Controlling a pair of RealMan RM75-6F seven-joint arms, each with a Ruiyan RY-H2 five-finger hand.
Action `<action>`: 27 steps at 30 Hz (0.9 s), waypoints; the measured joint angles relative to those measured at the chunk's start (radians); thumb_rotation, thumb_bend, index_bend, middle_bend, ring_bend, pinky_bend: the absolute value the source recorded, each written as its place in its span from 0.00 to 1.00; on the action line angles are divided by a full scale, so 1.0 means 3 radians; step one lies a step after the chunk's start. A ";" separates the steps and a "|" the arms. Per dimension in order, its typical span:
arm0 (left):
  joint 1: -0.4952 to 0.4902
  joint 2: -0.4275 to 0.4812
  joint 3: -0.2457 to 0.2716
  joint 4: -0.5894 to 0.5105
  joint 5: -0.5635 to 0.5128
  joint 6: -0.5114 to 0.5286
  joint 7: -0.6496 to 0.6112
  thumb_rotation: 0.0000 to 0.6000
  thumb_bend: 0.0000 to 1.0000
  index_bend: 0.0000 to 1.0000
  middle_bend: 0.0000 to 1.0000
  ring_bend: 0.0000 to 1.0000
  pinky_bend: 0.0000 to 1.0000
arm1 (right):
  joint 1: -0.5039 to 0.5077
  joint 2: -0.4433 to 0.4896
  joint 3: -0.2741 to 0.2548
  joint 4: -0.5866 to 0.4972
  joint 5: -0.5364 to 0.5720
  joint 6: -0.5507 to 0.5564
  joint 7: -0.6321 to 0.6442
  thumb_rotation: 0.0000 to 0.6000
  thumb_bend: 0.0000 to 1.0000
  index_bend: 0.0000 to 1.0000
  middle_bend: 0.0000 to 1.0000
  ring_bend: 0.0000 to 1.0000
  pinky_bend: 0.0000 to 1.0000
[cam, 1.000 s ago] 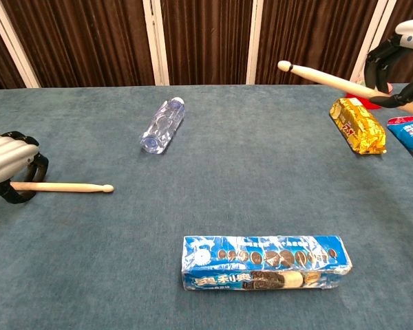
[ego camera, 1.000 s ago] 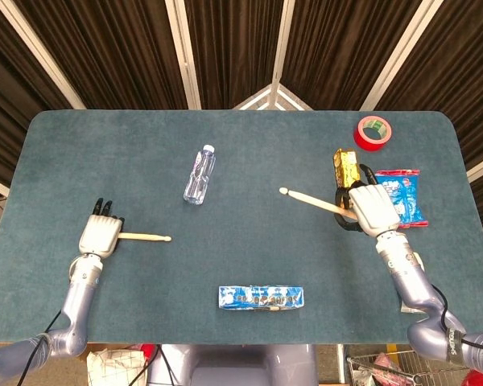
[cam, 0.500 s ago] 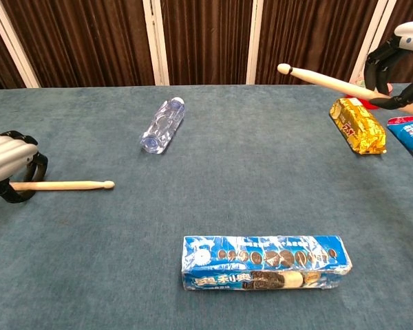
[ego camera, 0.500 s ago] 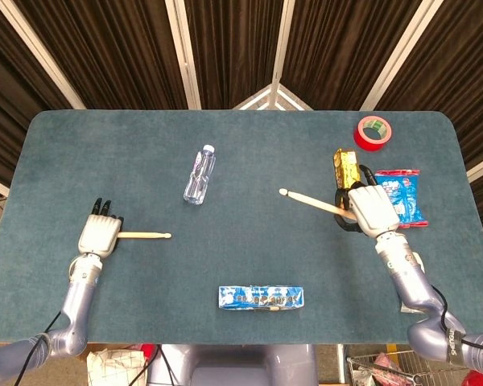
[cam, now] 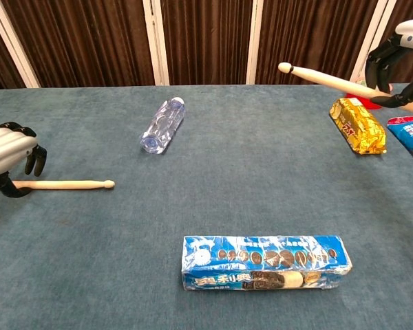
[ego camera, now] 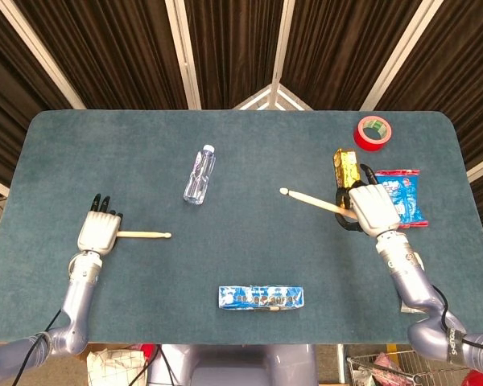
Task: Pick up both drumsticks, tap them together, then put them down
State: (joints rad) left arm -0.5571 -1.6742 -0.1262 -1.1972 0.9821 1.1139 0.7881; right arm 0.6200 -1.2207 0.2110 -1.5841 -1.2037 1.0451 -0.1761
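One wooden drumstick (ego camera: 145,235) (cam: 62,184) lies flat on the blue table at the left, tip pointing right. My left hand (ego camera: 97,230) (cam: 7,152) hovers over its butt end with the fingers lifted apart from the stick and only the thumb low beside it. The second drumstick (ego camera: 314,203) (cam: 330,80) is raised above the table at the right, tip pointing left. My right hand (ego camera: 373,207) (cam: 406,62) grips its butt end.
A clear water bottle (ego camera: 200,174) (cam: 162,124) lies left of centre. A blue cookie pack (ego camera: 261,297) (cam: 265,261) sits near the front edge. By the right hand are a gold snack pack (ego camera: 346,166) (cam: 358,125), a blue bag (ego camera: 404,195) and red tape (ego camera: 373,132).
My left hand's fingers have uncurled and lifted off the left drumstick, which stays on the table. The right hand and its raised stick have barely moved.
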 measured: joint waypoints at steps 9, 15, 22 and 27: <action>-0.0007 -0.0037 0.0006 0.0005 0.0005 0.0009 0.0014 1.00 0.40 0.50 0.49 0.09 0.00 | 0.0000 0.0020 0.0009 -0.0015 0.0002 0.0010 -0.0008 1.00 0.43 0.76 0.62 0.40 0.04; -0.0006 -0.0043 0.0010 0.0008 0.0001 0.0027 0.0044 1.00 0.40 0.51 0.49 0.09 0.00 | -0.0003 0.0024 0.0010 -0.0014 -0.0002 0.0013 0.0002 1.00 0.43 0.76 0.62 0.40 0.04; -0.0003 -0.0050 0.0022 0.0026 -0.0006 0.0003 0.0041 1.00 0.40 0.52 0.49 0.09 0.00 | -0.0006 0.0014 0.0009 0.0008 0.0004 0.0016 0.0007 1.00 0.43 0.76 0.62 0.40 0.04; -0.0004 -0.0065 0.0038 0.0044 0.0008 -0.0004 0.0042 1.00 0.40 0.53 0.51 0.09 0.00 | -0.0006 0.0008 0.0010 0.0022 0.0018 0.0010 0.0012 1.00 0.43 0.76 0.62 0.40 0.04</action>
State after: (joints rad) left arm -0.5583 -1.6936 -0.1150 -1.1839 0.9844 1.1126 0.8008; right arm 0.6181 -1.2183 0.2139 -1.5775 -1.1984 1.0481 -0.1726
